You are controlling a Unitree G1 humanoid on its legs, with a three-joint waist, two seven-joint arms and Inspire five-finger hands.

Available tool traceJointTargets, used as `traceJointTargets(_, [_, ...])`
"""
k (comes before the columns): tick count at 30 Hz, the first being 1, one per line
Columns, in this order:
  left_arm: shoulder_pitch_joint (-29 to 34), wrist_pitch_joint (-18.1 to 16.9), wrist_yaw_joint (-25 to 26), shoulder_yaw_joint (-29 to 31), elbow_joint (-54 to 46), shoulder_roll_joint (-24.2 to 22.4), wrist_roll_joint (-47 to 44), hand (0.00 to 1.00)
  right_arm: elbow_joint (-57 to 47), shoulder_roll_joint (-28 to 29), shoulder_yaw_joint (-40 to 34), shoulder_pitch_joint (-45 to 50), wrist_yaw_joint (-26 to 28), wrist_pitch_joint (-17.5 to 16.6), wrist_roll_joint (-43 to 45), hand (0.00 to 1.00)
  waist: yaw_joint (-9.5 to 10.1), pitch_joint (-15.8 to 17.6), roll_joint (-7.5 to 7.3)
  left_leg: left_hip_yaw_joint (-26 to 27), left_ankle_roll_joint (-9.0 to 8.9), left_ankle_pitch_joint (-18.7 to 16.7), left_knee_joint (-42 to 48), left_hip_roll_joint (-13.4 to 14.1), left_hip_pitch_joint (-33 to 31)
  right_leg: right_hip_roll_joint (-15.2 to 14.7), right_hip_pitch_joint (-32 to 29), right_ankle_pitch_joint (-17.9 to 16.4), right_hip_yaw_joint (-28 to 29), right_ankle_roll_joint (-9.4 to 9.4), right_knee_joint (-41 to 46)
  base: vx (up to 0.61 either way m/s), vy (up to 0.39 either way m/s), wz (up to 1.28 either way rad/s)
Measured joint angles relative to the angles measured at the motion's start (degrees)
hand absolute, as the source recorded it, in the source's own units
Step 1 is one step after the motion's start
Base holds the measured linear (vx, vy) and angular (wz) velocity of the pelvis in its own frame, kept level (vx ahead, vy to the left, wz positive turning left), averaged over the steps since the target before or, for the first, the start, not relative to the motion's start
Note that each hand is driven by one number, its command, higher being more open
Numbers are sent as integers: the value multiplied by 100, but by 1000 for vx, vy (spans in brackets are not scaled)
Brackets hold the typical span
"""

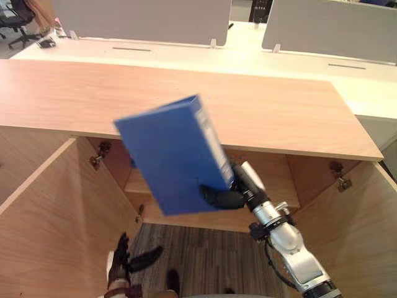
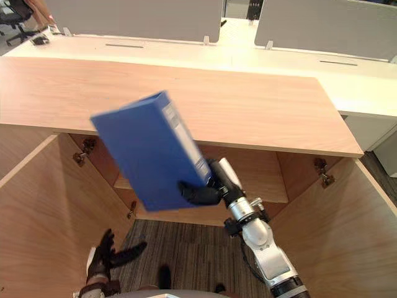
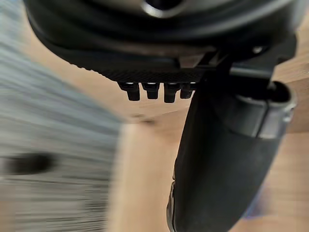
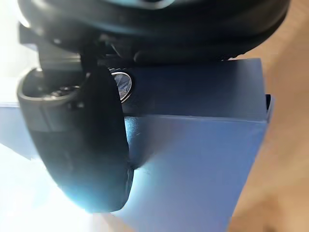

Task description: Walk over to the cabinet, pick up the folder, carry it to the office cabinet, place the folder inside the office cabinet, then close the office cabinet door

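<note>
1. The blue folder (image 1: 170, 155) is gripped at its lower corner by the right hand (image 1: 222, 198). The thumb is pressed across the front cover, and the fingers are hidden behind it.
2. From that hand the folder is seen rising up and to the left, tilted, with its labelled spine on the hand's side.
3. Just beyond the right hand, the office cabinet (image 1: 279, 112) is seen standing open, its inner shelf (image 1: 276, 186) close behind the hand.
4. The left hand (image 1: 119, 264) is held low, well below the folder and near the opened left door (image 1: 43, 230). Its fingers are straight and spread, and nothing is held.
</note>
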Motion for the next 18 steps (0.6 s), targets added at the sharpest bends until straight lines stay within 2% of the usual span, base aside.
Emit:
traceJointTargets(2, [-275,21,2,-41,285,74,52,100,290,-30,176,-344,-4,2,-191,0,12,319,16,52,23,-41,303,57,-378,23,-364,-6,48,-9,227,-100,-13,-12])
traceJointTargets(3, [-557,30,7,-48,497,103,86,100,568,-32,275,-671,-7,7,-259,0,50,622,59,71,39,-160,679,116,-711,47,-630,-8,92,-12,414,-139,-21,-16])
traceJointTargets(4, [-827,30,12,-73,688,125,148,100,830,-22,320,-979,-27,31,-331,0,77,919,135,68,63,-327,1155,196,-1048,83,-849,6,114,17,627,-109,-16,-15])
traceJointTargets(7, [-1201,25,20,-82,884,116,144,100,1204,22,398,-1525,-103,117,-319,0,126,1360,339,56,72,-722,2129,429,-1772,209,-1427,-90,149,22,1146,-147,3,-22])
traceJointTargets(8, [-1335,-34,33,-77,866,115,104,100,1285,77,356,-1711,-151,126,-283,0,125,1550,412,41,64,-825,2402,482,-2007,224,-1706,-229,156,14,1482,-137,7,-13])
traceJointTargets(9, [-1424,-68,35,-79,856,115,78,100,1313,100,317,-1801,-159,135,-169,0,127,1635,446,31,62,-867,2545,496,-2135,223,-1857,-304,156,13,1677,-146,0,-7])
traceJointTargets(12, [-1778,-133,62,-251,805,132,5,100,1559,454,-164,-2307,-262,140,790,0,148,1837,621,-34,78,-1057,3239,567,-2979,224,-2816,-634,155,-22,2602,-138,-12,-3])
traceJointTargets(16, [-2066,-223,83,-307,475,71,-199,100,1672,894,-1074,-3087,-788,139,2083,0,260,1925,698,-85,109,-1261,4035,687,-3987,194,-3881,-924,95,-31,3577,-73,-29,-3])
traceJointTargets(18, [-2211,-217,133,-174,148,15,-325,100,1638,934,-1540,-3851,-1153,111,3143,0,303,1961,747,-242,111,-1451,4727,794,-4815,192,-4643,-1142,-25,-17,4282,-90,-32,3])
